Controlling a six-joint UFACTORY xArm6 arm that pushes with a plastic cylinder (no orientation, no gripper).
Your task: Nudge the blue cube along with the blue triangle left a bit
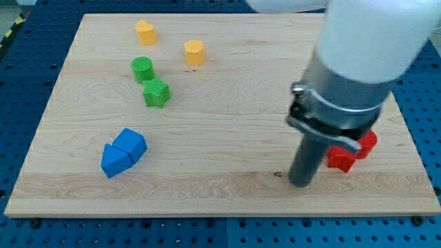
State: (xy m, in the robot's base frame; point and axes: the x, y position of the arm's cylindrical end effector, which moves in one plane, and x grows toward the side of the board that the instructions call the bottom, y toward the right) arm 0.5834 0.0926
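Note:
The blue cube (131, 143) and the blue triangle (114, 160) lie touching each other at the view's lower left, the triangle just below and left of the cube. My tip (300, 183) rests on the board at the view's lower right, far to the right of both blue blocks. It stands just left of the red blocks.
Two red blocks (340, 159) (366, 142) sit beside the rod at the right, partly hidden by the arm. A green cylinder (142, 69) and a green star (156, 92) lie at upper left. Two yellow blocks (145, 32) (195, 52) lie near the top.

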